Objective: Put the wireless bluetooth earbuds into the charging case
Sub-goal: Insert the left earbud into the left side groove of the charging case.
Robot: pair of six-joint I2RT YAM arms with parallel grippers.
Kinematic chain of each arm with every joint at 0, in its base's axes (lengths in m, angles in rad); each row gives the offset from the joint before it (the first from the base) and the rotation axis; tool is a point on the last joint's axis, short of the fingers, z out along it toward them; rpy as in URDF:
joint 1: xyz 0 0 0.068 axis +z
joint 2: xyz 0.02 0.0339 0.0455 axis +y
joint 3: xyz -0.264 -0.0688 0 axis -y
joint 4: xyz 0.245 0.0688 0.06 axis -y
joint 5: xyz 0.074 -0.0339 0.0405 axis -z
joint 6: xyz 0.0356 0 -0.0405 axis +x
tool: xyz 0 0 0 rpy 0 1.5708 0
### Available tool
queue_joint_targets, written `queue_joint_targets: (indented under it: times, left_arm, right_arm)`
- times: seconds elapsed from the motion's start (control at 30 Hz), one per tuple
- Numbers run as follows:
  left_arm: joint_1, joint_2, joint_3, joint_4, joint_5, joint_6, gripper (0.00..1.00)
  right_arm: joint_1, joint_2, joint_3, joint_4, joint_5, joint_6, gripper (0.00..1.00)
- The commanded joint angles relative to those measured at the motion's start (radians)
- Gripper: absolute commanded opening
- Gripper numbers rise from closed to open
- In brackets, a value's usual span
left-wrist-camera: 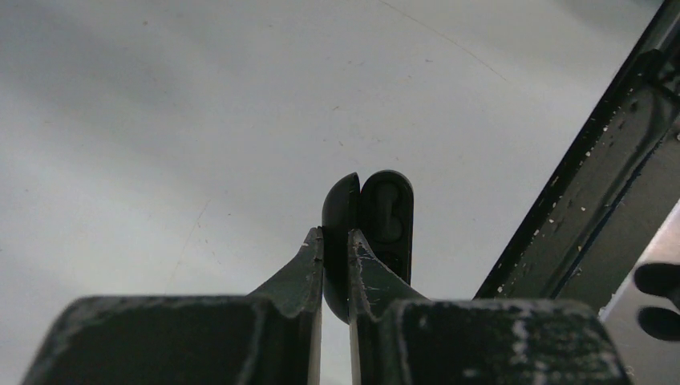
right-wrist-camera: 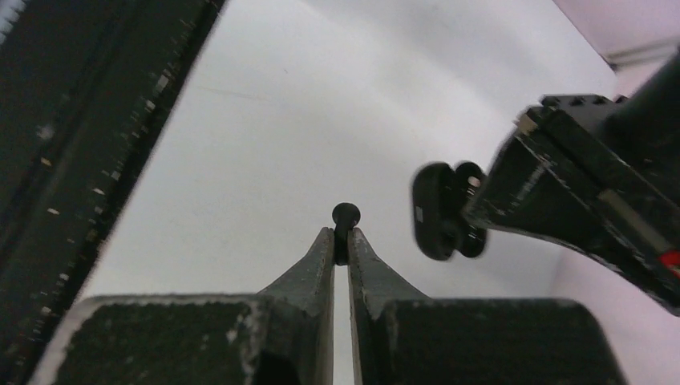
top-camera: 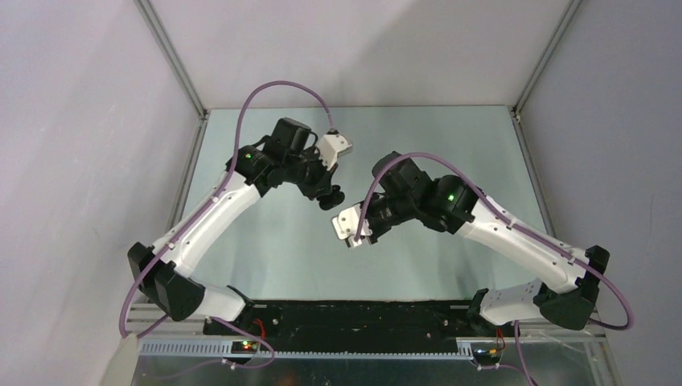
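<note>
Left claw (left-wrist-camera: 336, 237): clamps the charging case (left-wrist-camera: 383, 220) by its lower edge, fingers almost together.
Charging case: sits at the centre of the left wrist view, raised off the surface (left-wrist-camera: 160, 120); stands open, recessed inner face turned toward the right of the frame.
Right claw (right-wrist-camera: 342, 241): pinches one black earbud (right-wrist-camera: 346, 214), rounded head showing above the fingertips at mid-frame.
Case and earbud, right wrist view: case lies just right of the earbud, near but apart.
</note>
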Motion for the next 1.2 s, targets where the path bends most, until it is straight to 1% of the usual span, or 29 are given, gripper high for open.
queue_joint_targets:
  times: [0.0,0.17,0.27,0.57,0.93,1.17]
  left_arm:
    - [-0.04,0.004,0.041,0.02,0.02,-0.033,0.0]
    - [-0.074,-0.001,0.036,0.02,0.015,-0.046,0.0]
    - [-0.087,0.002,0.036,0.021,0.013,-0.059,0.0]
    - [-0.096,0.003,0.046,0.021,0.003,-0.06,0.0]
    - [-0.101,-0.011,0.041,0.02,-0.007,-0.055,0.0]
    - [-0.102,-0.025,0.045,0.02,-0.015,-0.038,0.0]
  right_arm:
    - [0.016,0.016,0.038,0.032,0.196,-0.092,0.0]
    - [0.043,0.043,0.034,0.126,0.288,-0.152,0.0]
    - [0.057,0.075,0.052,0.153,0.3,-0.162,0.0]
    - [0.06,0.139,0.122,0.133,0.267,-0.15,0.0]
    - [0.052,0.179,0.157,0.049,0.214,-0.116,0.0]
    - [0.047,0.203,0.165,0.023,0.221,-0.107,0.0]
